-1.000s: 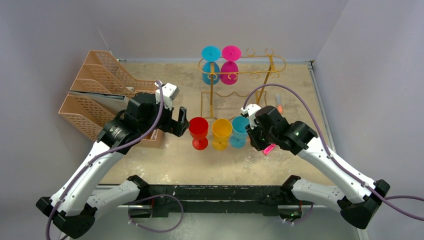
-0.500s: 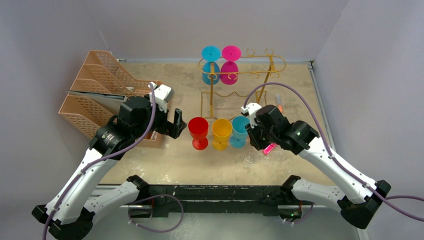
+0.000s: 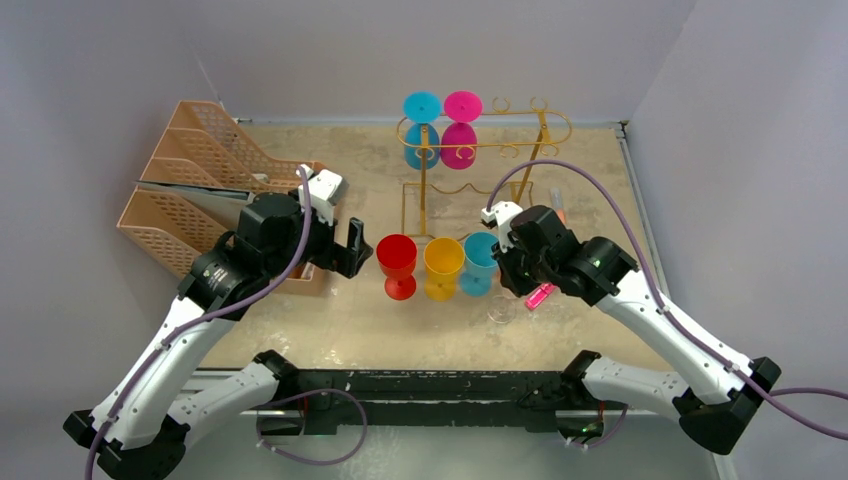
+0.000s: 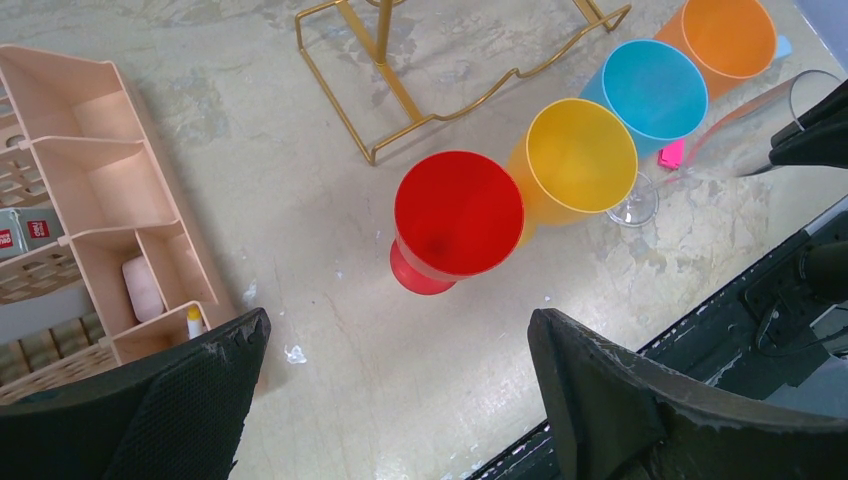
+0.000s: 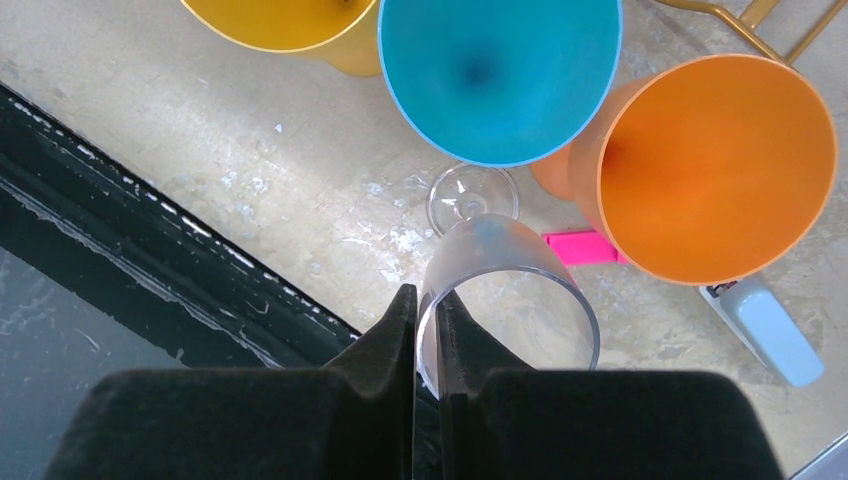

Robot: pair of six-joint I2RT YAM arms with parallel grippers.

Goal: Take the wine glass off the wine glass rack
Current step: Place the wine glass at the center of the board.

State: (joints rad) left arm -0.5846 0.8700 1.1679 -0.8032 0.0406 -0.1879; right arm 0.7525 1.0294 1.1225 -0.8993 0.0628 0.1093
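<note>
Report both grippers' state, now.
Left gripper: open, holding nothing.
Right gripper: shut on the rim of the clear wine glass.

the wine glass rack (image 3: 424, 190) is a thin gold wire frame with upright legs, a wavy lower rail and curled top hooks. it stands upright, beyond the right gripper (image 5: 427, 300) and well apart from it. a blue wine glass (image 3: 421, 130) and a magenta wine glass (image 3: 462, 130) hang inverted, feet up, at its left end. the clear wine glass (image 5: 510, 260) is off the rack: the right gripper pinches its rim wall, bowl tilted toward the gripper, foot just ahead of the fingertips, apparently on the table.
</note>
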